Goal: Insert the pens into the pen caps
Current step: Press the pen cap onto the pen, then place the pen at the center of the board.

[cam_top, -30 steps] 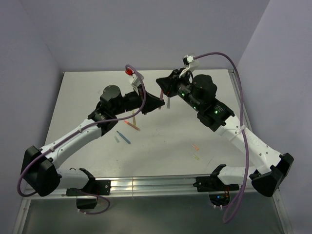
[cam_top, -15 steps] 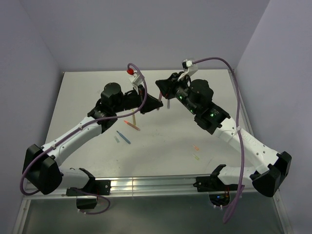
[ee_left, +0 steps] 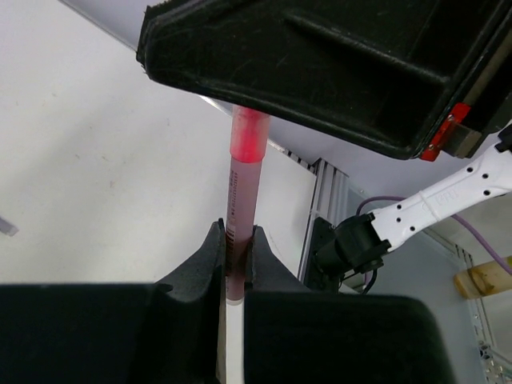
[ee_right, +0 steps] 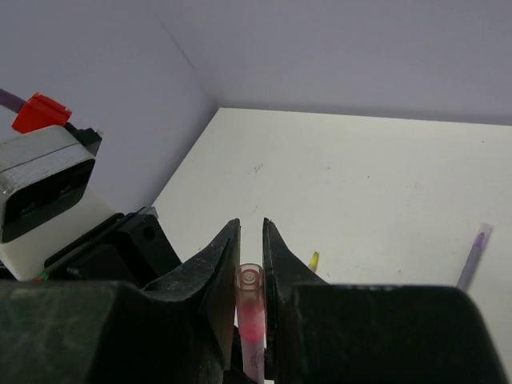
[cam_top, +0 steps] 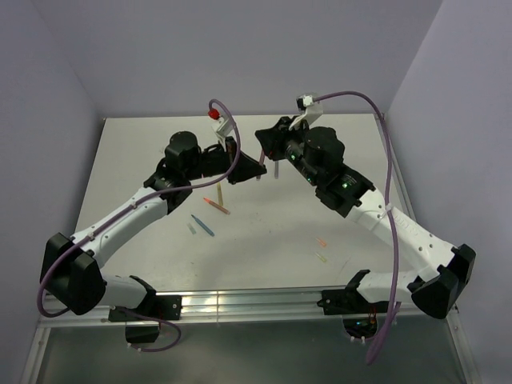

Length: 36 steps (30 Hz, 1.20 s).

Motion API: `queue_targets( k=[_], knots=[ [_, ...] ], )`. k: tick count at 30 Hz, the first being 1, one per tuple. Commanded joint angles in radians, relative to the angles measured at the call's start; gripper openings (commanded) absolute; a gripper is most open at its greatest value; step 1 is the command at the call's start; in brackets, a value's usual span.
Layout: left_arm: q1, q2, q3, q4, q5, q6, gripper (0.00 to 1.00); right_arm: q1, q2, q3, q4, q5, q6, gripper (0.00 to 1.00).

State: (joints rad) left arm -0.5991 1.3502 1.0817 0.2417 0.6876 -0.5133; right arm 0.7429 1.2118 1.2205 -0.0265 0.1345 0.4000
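Observation:
My left gripper [cam_top: 258, 170] is shut on a pink-red pen [ee_left: 238, 210], with the shaft clamped between its fingers [ee_left: 210, 254]. My right gripper [cam_top: 266, 144] meets it tip to tip above the back middle of the table. In the right wrist view its jaws hold a translucent pink pen cap [ee_right: 251, 298] end-on, with the pen's red tip inside it. In the left wrist view the pen's bright pink end [ee_left: 249, 138] runs up under the right gripper. Loose on the table are a grey-purple pen [cam_top: 276, 169], an orange pen [cam_top: 216, 205], a blue pen [cam_top: 202, 226] and a yellow pen [cam_top: 222, 193].
A pale blue cap [cam_top: 191, 228] lies beside the blue pen. An orange cap [cam_top: 322, 242] and a yellow-green cap [cam_top: 320, 257] lie at the front right. Purple cables loop over both arms. Walls close the table at the back and on both sides.
Both arms have shifted slightly toward the back, the right gripper a little to the left. The grippers stay joined on the pen and cap. The loose pens have not moved.

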Motion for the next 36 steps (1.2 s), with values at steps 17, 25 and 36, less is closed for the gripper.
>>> queue_targets(
  k=[17, 25, 36],
  knots=[
    [-0.065, -0.06, -0.091, 0.341, -0.238, -0.064, 0.43, -0.143, 0.198, 0.343, -0.385, -0.092, 0.054, 0.0],
    [-0.079, -0.092, -0.123, 0.24, -0.305, -0.057, 0.45, -0.237, 0.282, 0.415, -0.385, -0.107, 0.025, 0.0],
    [-0.08, -0.223, -0.213, -0.036, -0.583, -0.18, 0.45, -0.451, 0.661, 0.531, -0.407, -0.116, -0.061, 0.0]
  ],
)
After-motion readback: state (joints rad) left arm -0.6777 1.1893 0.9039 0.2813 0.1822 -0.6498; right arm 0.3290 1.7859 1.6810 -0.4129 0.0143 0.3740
